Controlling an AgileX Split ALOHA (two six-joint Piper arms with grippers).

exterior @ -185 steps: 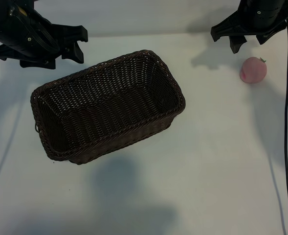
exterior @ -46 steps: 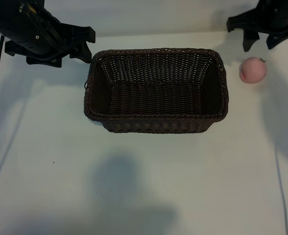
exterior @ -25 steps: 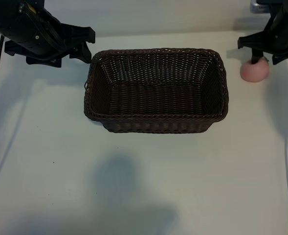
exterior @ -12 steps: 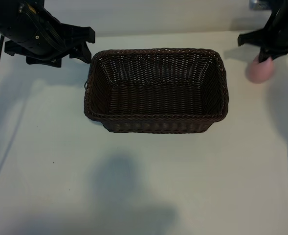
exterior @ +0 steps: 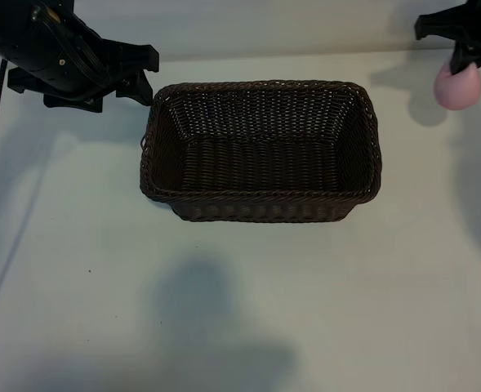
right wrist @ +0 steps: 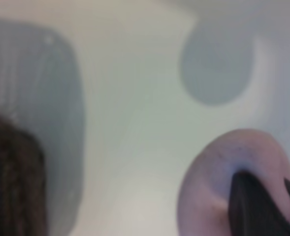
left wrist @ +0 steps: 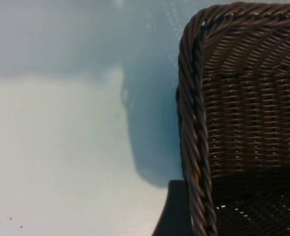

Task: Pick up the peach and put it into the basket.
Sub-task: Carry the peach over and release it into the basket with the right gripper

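Right end effector (exterior: pixel 460 59) was pinching the peach (exterior: pixel 457 86) near its top, fruit hanging clear of the surface (exterior: pixel 305 286) at the exterior view's far right. Basket (exterior: pixel 260 211) sat to its left in that view, empty, long axis running left-right, near short end closest to the peach. Right arm was plainly nearer. Left end effector (exterior: pixel 134 77) was parked, spread, at the basket's far-left corner.

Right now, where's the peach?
In the exterior view the peach hangs at the far right, pinched in the right gripper above the table, right of the wicker basket.
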